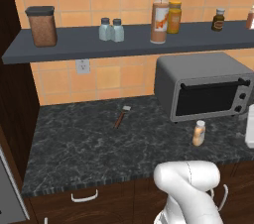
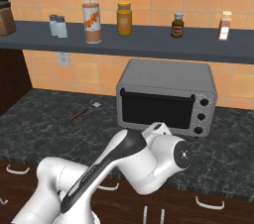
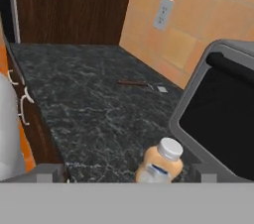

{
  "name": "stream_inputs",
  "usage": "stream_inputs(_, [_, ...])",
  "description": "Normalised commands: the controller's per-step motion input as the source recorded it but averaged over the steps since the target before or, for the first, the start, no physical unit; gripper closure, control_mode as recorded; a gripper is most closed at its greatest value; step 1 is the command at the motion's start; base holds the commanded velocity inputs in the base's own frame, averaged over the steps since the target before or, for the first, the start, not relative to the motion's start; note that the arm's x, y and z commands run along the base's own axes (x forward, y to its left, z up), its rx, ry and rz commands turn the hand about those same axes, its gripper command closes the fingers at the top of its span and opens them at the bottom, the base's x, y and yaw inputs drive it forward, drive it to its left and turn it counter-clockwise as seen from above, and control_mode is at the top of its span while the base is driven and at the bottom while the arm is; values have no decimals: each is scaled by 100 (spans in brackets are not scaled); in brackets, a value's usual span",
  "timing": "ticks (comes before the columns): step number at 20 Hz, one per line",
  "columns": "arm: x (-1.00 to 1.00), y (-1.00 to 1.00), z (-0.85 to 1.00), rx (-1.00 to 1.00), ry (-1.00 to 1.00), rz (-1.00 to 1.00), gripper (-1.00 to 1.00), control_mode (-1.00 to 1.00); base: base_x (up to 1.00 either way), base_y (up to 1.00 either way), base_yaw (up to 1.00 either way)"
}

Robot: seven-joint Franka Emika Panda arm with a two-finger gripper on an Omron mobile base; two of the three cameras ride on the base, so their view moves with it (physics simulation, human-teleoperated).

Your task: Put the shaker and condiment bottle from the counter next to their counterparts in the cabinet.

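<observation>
Gripper (image 3: 126, 174) low over the counter (image 3: 89, 114), jaws spread wide, holding nothing. Peach-orange condiment bottle (image 3: 159, 162) upright ahead of the fingertips (image 3: 48, 172), just before the toaster oven (image 3: 223, 114). Two shakers (image 1: 111, 29) side by side on the cabinet (image 1: 74, 44).

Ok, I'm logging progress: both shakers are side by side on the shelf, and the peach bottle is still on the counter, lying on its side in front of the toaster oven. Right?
Not quite. The peach bottle stands upright on the counter, white cap up, as the left base view shows. The rest holds: both shakers sit side by side on the shelf, and the bottle is in front of the toaster oven.
</observation>
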Motion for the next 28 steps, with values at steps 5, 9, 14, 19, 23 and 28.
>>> stream_inputs(5, [15,0,-44,1,2,5,-100,-100,0,0,0])
stream_inputs(9, [9,0,-34,0,0,9,-100,-100,0,0,0])
stream_inputs(14, [28,-1,-22,0,0,8,-100,-100,0,0,0])
stream_inputs(19, [38,0,-14,0,0,4,-100,-100,0,0,0])
stream_inputs(23, [13,-5,-23,0,0,4,-100,-100,0,0,0])
stream_inputs(28, [2,0,-24,0,0,3,-100,-100,0,0,0])
